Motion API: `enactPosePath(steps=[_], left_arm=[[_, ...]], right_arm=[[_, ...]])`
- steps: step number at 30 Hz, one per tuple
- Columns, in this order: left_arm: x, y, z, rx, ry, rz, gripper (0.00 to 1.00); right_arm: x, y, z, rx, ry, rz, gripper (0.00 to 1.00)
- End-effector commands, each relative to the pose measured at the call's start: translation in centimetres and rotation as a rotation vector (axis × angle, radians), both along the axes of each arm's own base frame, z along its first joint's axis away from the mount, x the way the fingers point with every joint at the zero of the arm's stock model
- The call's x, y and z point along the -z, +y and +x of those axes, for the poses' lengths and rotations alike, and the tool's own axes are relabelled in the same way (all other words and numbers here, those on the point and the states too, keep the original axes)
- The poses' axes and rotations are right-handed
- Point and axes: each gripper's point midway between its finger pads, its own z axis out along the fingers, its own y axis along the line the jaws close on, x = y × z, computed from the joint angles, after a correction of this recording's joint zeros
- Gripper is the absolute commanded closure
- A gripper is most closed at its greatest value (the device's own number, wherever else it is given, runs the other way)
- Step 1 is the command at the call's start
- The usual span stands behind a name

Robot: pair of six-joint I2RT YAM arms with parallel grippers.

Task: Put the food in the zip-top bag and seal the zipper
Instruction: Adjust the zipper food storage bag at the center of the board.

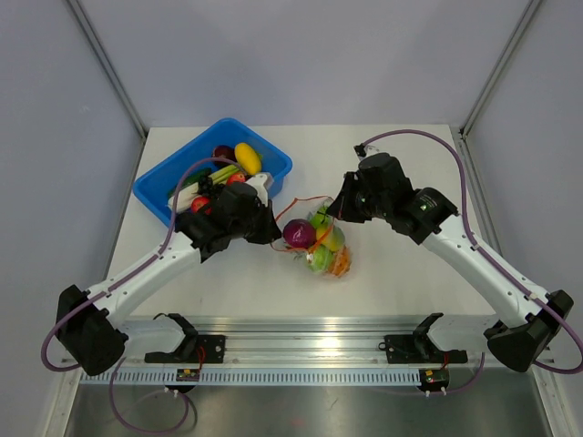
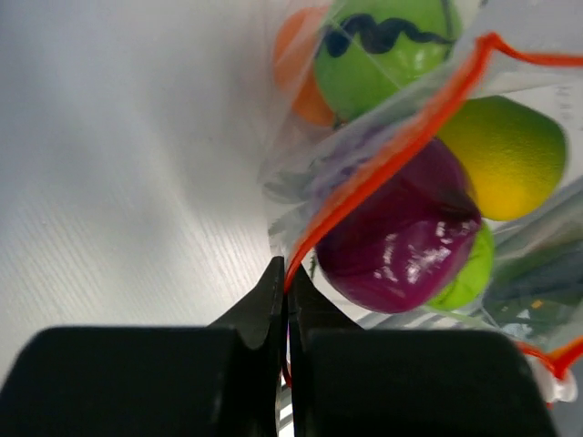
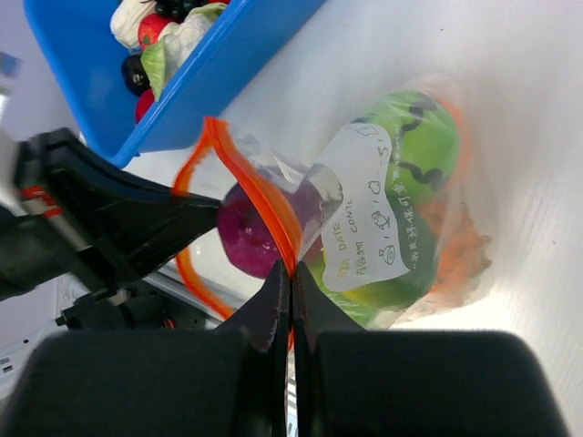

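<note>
1. The blue bin (image 3: 237,64) lies behind the left gripper (image 2: 288,278), on the side away from the right gripper (image 3: 290,273). Toy pieces remain inside it.
2. The zip-top bag (image 1: 323,248) lies on the table between the two grippers, body trailing toward the arm bases.
3. The food (image 1: 326,238) already in the bag sits just ahead of both fingertips. A purple piece (image 2: 401,237) sits at the mouth, touching the left gripper's side.
4. The zipper (image 2: 401,146) runs from one gripper's fingertips toward the other's. Its two lips stand apart in a loop: unsealed.
5. Both grippers are clenched on the zipper strip, one on each side of the mouth. Neither is nearer. Judgement: sealing requires seating the purple piece deeper, then drawing along that axis.
</note>
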Motion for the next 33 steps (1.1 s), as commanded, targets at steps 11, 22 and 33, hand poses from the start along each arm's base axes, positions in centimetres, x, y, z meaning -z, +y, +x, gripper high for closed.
enactPosePath(steps=[11, 22, 33], left_arm=[[-10.4, -4.6, -0.9, 0.181, -0.125, -0.312, 1.0], [-6.6, -3.0, 1.1, 0.089, -0.082, -0.15, 1.0], [-7.2, -4.1, 0.4, 0.158, -0.066, -0.193, 1.0]], right_arm=[[-0.9, 0.8, 1.2, -0.002, -0.038, 0.006, 1.0], [0.1, -0.4, 0.9, 0.023, -0.032, -0.044, 1.0], [-0.1, -0.5, 1.4, 0.02, -0.049, -0.069, 1.0]])
